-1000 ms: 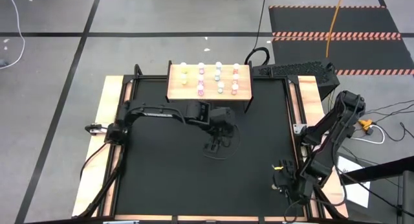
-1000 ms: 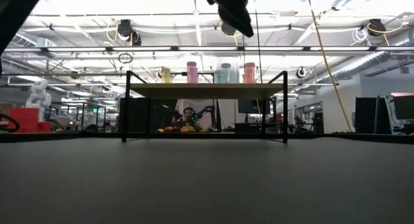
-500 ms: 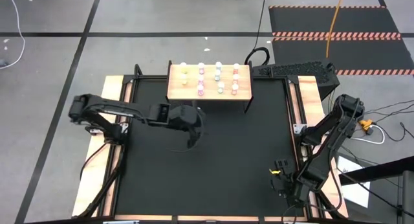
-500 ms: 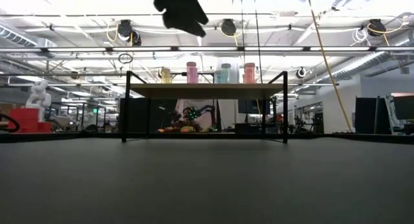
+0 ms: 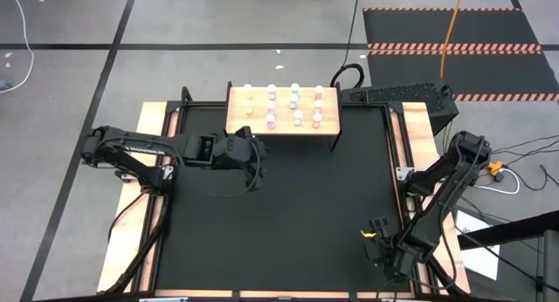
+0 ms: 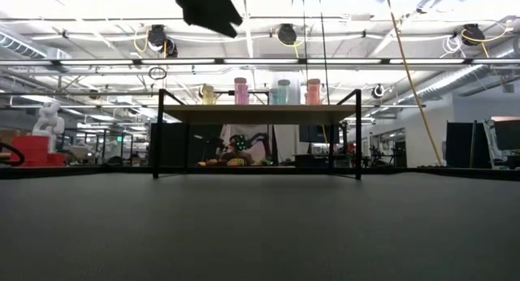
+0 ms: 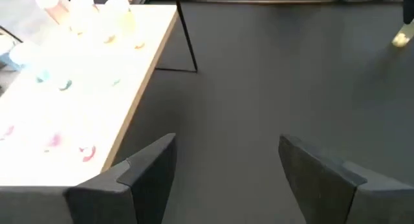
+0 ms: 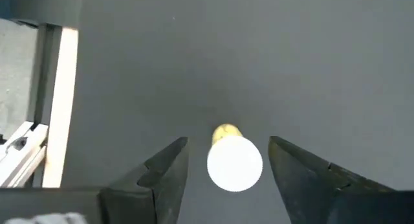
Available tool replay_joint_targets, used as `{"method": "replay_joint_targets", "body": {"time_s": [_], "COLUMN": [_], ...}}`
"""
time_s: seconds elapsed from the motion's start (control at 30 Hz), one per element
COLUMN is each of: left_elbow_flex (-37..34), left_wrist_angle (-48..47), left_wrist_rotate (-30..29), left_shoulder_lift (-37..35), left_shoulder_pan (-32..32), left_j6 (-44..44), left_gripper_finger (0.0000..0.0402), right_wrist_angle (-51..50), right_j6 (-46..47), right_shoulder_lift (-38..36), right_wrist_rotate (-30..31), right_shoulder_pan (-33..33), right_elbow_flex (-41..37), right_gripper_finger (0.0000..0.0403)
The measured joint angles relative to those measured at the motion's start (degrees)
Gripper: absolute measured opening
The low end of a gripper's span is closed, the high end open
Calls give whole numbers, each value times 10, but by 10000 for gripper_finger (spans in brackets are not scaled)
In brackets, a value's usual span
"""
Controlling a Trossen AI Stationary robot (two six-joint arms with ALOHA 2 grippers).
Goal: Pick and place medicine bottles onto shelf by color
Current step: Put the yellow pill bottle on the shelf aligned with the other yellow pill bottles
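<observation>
The light-wood shelf stands at the table's far edge on thin black legs, with several white-capped bottles upright on its top; they also show in the low view. A yellow bottle with a white cap stands on the black mat near the table's right front. My right gripper points down over it, open, one finger on either side of the cap with a gap on both sides. My left gripper hovers open and empty in front of the shelf's left end.
Wooden side strips and black rails run along the table's left and right edges. The black mat covers the table between the arms. A keyboard lies beyond the table's far right corner.
My left gripper has swung from the table's middle toward the left and far side, and now stands in front of the shelf's left end.
</observation>
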Motion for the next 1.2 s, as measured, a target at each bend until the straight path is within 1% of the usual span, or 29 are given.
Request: {"method": "replay_joint_targets", "body": {"time_s": [0.07, 0.43, 0.6, 0.8, 0.9, 1.03, 1.2], "left_elbow_flex": [0, 0, 2, 3, 3, 3, 3], "left_wrist_angle": [2, 2, 2, -18, -29, -71, -137], "left_wrist_rotate": [0, -5, -53, -136, -183, -238, -253], "left_shoulder_lift": [1, -7, -42, -129, -177, -240, -294], "left_shoulder_pan": [2, 9, 9, 9, 9, 15, 38], "left_j6": [6, 16, 2, -1, -20, -63, -141], "left_gripper_finger": [271, 271, 271, 271, 271, 271, 271], "right_wrist_angle": [-2, -10, -11, -25, -51, -98, -161], "right_j6": [8, 33, 50, 35, -4, -110, -240], "right_shoulder_lift": [1, 1, -1, -22, -36, -42, -40], "right_wrist_rotate": [-11, -11, -13, -29, -33, -58, -77], "right_shoulder_pan": [0, 0, -5, -39, -71, -138, -258], "right_elbow_flex": [0, 0, 0, 1, 17, 60, 128], "right_gripper_finger": [193, 133, 114, 116, 115, 113, 114]}}
